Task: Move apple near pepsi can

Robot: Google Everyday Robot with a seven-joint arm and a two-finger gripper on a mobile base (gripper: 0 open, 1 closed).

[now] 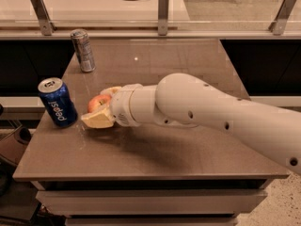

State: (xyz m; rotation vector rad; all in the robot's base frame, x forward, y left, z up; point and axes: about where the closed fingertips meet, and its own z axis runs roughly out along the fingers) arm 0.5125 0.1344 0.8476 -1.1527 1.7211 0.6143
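The blue pepsi can (58,102) stands upright near the left edge of the brown table (155,154). The red-orange apple (98,101) sits between my cream fingers (98,120), a short way to the right of the can. My gripper (101,108) is shut on the apple, low over the table; whether the apple rests on the surface I cannot tell. My white arm reaches in from the right and hides the table behind it.
A slimmer silver-grey can (83,50) stands upright at the back left of the table. A glass rail with metal posts (163,13) runs behind the far edge. The table's left edge is close to the pepsi can.
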